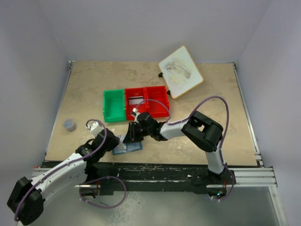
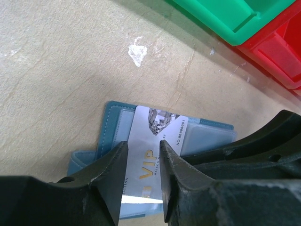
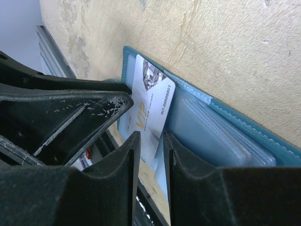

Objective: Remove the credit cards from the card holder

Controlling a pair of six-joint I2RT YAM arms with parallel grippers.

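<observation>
My left gripper (image 2: 143, 143) has its fingers slightly parted and grasps nothing. Its tips point down over the open blue card holder (image 2: 114, 123), and the white VIP card (image 2: 160, 123) lies flat just beneath and beyond them. My right gripper (image 3: 151, 137) is nearly closed, with that card's near edge running into its gap, though I cannot tell whether it is pinched. To do this well, I judge the left should pin the holder flat while the right draws the card straight out without bending it. I count two cards showing, one two-panel holder and two grippers.
</observation>
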